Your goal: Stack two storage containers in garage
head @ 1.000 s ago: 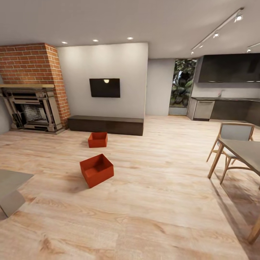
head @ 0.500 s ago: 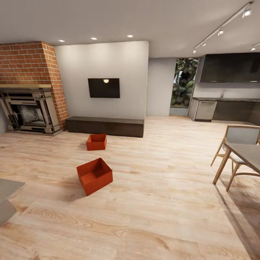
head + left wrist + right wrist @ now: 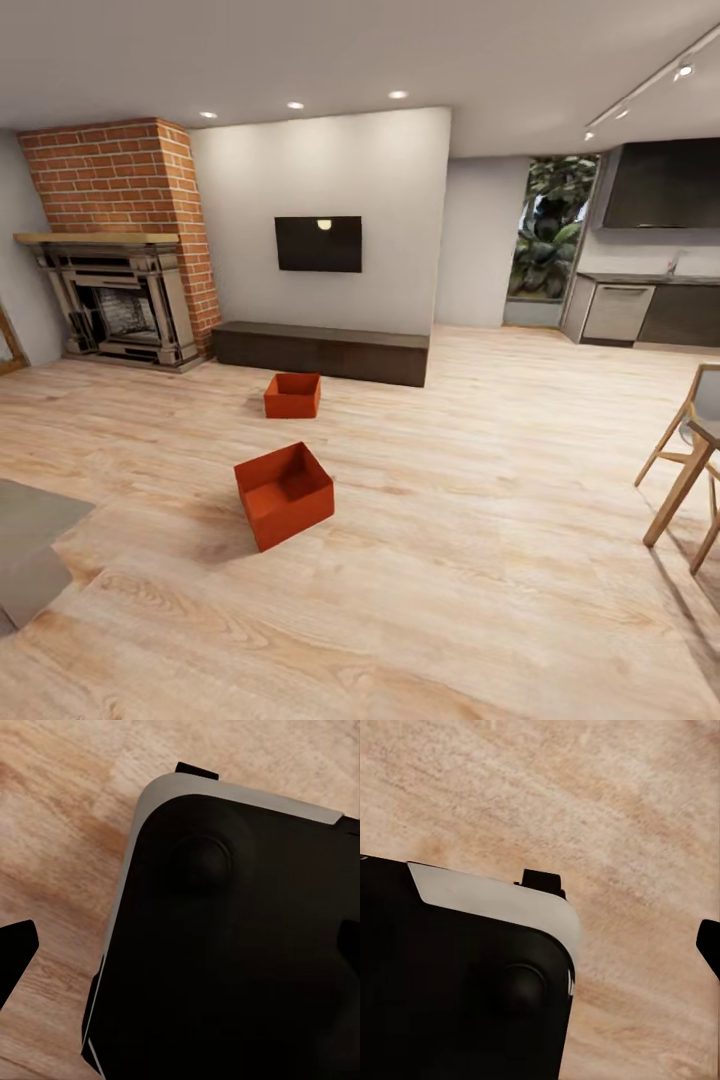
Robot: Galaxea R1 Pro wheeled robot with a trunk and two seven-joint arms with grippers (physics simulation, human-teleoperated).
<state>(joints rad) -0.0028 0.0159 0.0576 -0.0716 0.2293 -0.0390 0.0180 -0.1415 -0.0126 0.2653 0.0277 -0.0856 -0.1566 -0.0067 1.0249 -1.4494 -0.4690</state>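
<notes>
Two orange-red open-top storage containers stand on the living room's light wood-plank floor in the head view. The nearer container (image 3: 285,493) sits turned at an angle, a few steps ahead and left of centre. Behind it the farther container (image 3: 293,395) rests just in front of the long dark bench (image 3: 322,351). In the left wrist view my left gripper (image 3: 180,952) hangs open over my own dark base (image 3: 225,945), one fingertip (image 3: 15,952) at each side edge. My right gripper (image 3: 540,945) also looks open, with one fingertip (image 3: 709,945) showing above the planks. Neither holds anything.
A red brick fireplace (image 3: 125,270) stands at the back left, with a wall TV (image 3: 319,243) above the bench. A grey low table corner (image 3: 30,545) juts in at the near left. Wooden chair and table legs (image 3: 685,470) stand at the right. A kitchen counter (image 3: 640,310) lies far right.
The whole head view has shifted: the camera turned left, so the containers, fireplace and TV sit further right in the picture. The containers themselves have not moved on the floor.
</notes>
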